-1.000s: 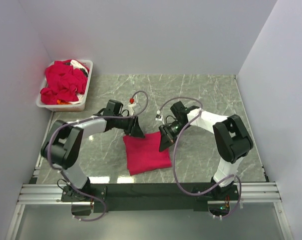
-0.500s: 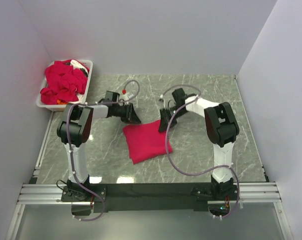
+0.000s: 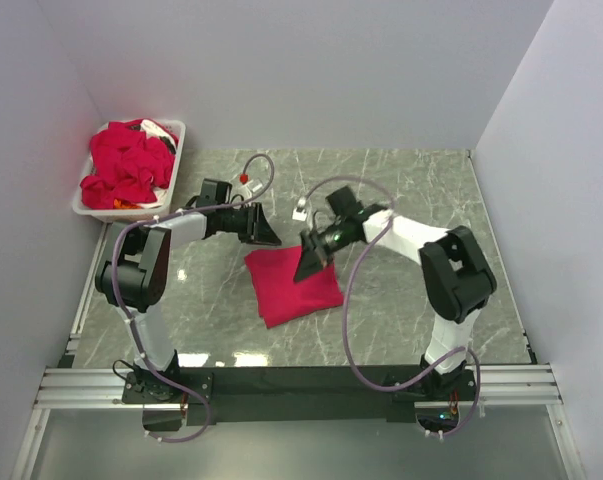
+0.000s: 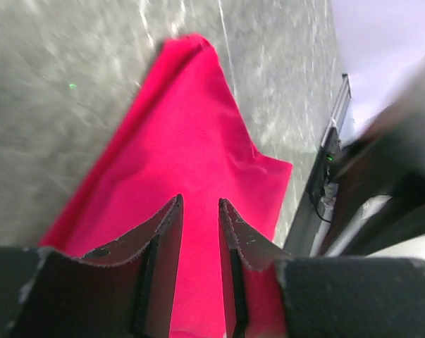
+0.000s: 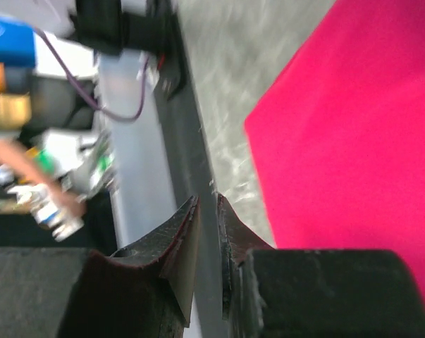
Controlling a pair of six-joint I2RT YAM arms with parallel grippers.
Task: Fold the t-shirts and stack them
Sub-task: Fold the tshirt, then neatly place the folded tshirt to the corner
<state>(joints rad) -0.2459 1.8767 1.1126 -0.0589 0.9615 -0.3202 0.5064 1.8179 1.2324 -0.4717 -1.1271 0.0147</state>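
Observation:
One folded crimson t-shirt (image 3: 291,287) lies flat on the marble table, a little left of the middle. My left gripper (image 3: 268,238) hovers just beyond its far left corner; in the left wrist view its jaws (image 4: 199,201) stand a little apart over the t-shirt (image 4: 191,141) with nothing between them. My right gripper (image 3: 308,268) hangs over the far right edge of the fold. In the right wrist view, the right gripper (image 5: 207,198) shows a narrow empty gap, with the t-shirt (image 5: 353,141) off to one side. More crumpled t-shirts (image 3: 129,165) fill the bin.
The white plastic bin (image 3: 174,140) stands at the far left corner against the wall. Grey walls close the table on the left, back and right. An aluminium rail (image 3: 301,382) with the arm bases runs along the near edge. Purple cables loop above both arms.
The folded t-shirt has slid away from the near edge. The left gripper has pulled off its far left corner. The right gripper has swung left and now tilts over the far right edge.

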